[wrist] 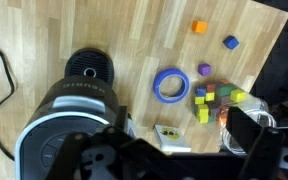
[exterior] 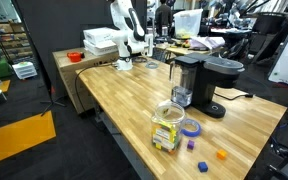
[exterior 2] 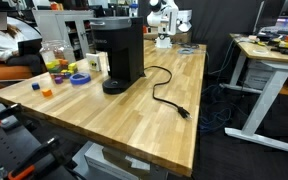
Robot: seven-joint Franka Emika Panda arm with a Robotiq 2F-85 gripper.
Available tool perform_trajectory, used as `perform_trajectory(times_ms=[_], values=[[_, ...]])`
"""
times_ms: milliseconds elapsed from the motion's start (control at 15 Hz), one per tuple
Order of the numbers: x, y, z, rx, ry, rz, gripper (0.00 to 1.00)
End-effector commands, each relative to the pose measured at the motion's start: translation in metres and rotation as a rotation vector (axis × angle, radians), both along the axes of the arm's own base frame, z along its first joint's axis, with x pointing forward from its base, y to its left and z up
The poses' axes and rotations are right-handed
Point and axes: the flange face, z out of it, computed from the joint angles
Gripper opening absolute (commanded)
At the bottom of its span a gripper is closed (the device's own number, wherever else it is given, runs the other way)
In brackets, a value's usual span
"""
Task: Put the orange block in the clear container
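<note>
Lying apart: orange block (wrist: 199,27), clear container (wrist: 224,100).

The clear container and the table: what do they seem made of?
The clear container looks like glossy transparent plastic, perhaps glass: coloured cubes show through its wall. The table looks like pale wood with a smooth finish: joined strips and grain lines show.

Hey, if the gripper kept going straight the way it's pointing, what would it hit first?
Probably the small white box on the table, between the coffee maker and the jar of cubes. It sits between the open fingers in the wrist view, but depth is unclear.
</note>
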Motion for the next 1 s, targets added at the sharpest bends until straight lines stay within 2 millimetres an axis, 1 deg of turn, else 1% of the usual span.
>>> perform_trajectory(times_ms=[0,400,533,600,733,867,933], values=[[0.0,0.002,0.001,-0.001,-0.001,0.007,1.0],[0.001,-0.001,0.003,0.001,-0.008,0.012,1.0],[0.004,-0.004,0.0,-0.001,-0.007,0.005,1.0],[0.005,-0.001,-0.001,0.001,-0.004,0.017,1.0],[0.005,0.01,-0.004,-0.015,0.007,0.061,1.0],[0.004,0.026,-0.009,-0.037,0.023,0.117,1.0],[0.002,0.038,-0.011,-0.044,0.034,0.152,1.0]])
